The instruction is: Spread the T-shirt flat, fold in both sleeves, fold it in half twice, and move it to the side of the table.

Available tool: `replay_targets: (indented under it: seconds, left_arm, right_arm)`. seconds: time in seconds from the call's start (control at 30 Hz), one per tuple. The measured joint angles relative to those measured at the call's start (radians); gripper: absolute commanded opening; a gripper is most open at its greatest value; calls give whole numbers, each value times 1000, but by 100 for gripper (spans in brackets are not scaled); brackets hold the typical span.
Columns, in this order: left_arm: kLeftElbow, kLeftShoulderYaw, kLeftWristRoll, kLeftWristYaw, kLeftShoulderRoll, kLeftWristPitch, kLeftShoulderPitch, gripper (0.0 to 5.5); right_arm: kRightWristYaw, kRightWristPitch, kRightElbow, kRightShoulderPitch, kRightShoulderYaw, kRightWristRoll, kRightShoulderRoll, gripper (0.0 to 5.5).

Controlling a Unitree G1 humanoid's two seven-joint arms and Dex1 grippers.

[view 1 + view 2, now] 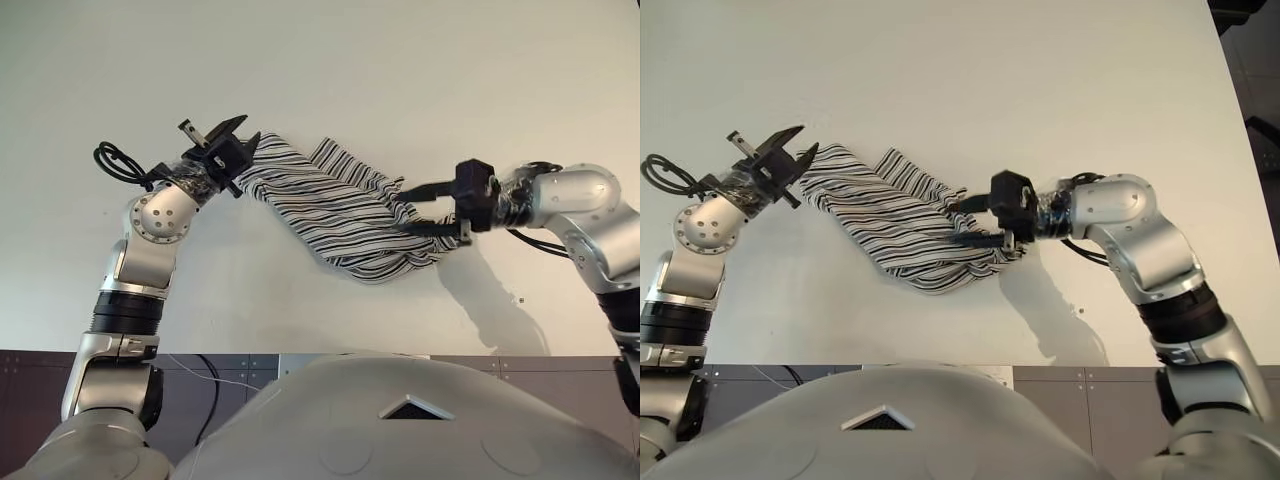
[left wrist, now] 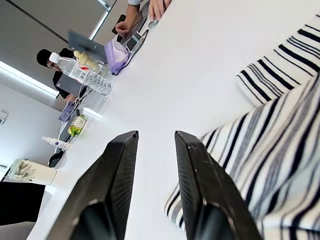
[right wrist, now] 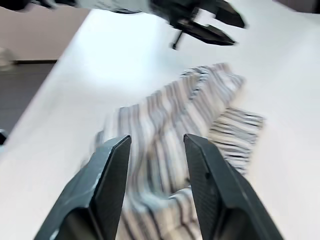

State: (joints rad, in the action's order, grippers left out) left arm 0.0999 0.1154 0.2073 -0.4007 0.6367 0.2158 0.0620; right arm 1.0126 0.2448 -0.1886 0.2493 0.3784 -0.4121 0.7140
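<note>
The striped T-shirt (image 1: 330,215) is seen bunched on the table (image 1: 400,60), its long axis laid from one gripper to the other. The left gripper (image 1: 243,131) is held open just beside one end, the right gripper (image 1: 400,208) spread open over the opposite end

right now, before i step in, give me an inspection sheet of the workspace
Surface: white table top, carrying the shirt.
Job's things: black-and-white striped T-shirt, bunched in a diagonal strip between both tools; not flat, no fold made.
Clutter: clear plastic water bottle, purple bag and grey laptop towards the table's far end, apart from the shirt.
Grippers: left tool open at one end of the shirt, cloth beside one finger; right tool open, fingers either side of the other end.
Cables: black looped cable at the left wrist; black cable under the right forearm.
Surroundings: dark floor past the table's right edge.
</note>
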Motion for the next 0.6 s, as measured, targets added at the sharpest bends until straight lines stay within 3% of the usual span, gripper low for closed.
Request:
replay_targets:
  seconds: [0.13, 0.3, 0.6]
  left_arm:
    - [-107, 14, -34, -46, -35, -44, 19, 135]
    - [-308, 147, -42, -136, -91, -105, -39, 135]
    - [-326, 252, 5, -226, -78, -107, -79, 135]
  right_arm:
    - [-116, -146, 248, 106, 7, 201, -116, 194]
    - [-96, -315, 497, 137, 30, 343, -140, 194]
    - [-47, -379, 630, 156, 37, 393, -231, 194]
